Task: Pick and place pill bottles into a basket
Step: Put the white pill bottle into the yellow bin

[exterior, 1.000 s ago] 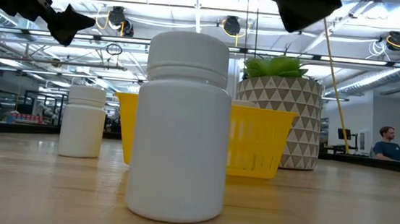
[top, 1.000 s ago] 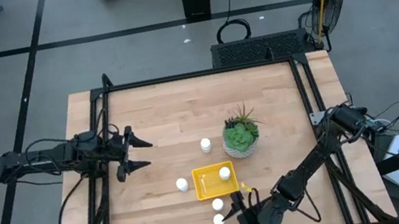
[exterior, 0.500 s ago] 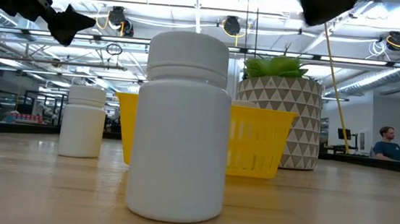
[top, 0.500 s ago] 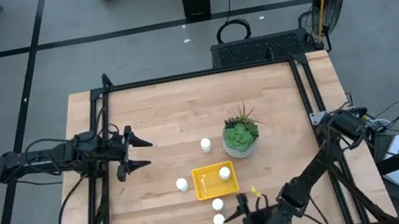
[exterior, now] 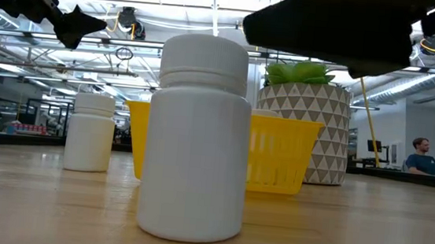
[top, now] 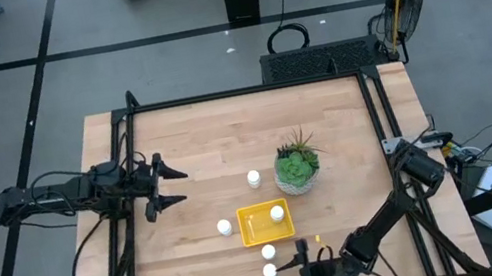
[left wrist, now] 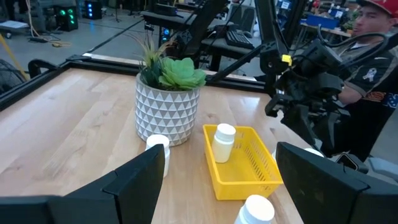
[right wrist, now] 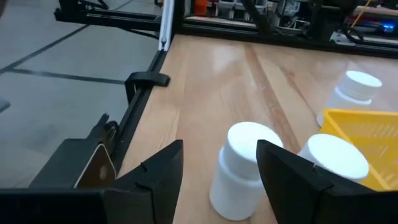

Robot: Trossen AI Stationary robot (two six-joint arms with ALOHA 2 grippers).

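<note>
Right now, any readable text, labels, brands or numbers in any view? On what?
No readable text in any view.
The pill bottles: plain white, no label showing.
The basket: plain yellow, no marking.
The plant pot: triangle pattern only, no words.
The person's dark shirt: a pale emblem, too blurred to read.

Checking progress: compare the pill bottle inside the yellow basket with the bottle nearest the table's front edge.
The bottle in the basket stands within the yellow basket; the front bottle stands on bare wood outside it. The right gripper, fingers open, sits beside the front bottle, while nothing is near the basket bottle. Both are small, white, upright and capped.
</note>
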